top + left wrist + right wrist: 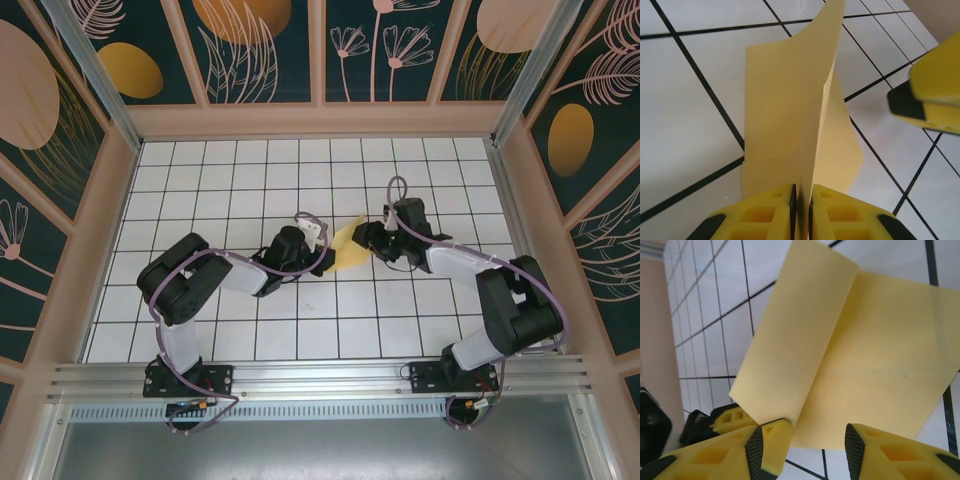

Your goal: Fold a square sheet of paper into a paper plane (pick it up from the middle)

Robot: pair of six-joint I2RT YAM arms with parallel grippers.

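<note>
The yellow square sheet of paper (347, 247) sits mid-table between both arms, folded along a raised ridge. My left gripper (802, 202) is shut on that upright fold of the sheet (790, 100), which rises from between its yellow fingers (760, 215). My right gripper (802, 440) stands open right at the sheet (865, 365), one wing lying flat and the other lifted; its left finger (765, 445) sits under the raised flap's corner. The right gripper's yellow finger (935, 85) shows in the left wrist view at the upper right, apart from the paper.
White grid-tiled table (300, 160) with low beige walls (320, 120) around it. The left arm (190, 280) and right arm (500, 290) reach inward from the near edge. Open tiles lie at the back and on both sides.
</note>
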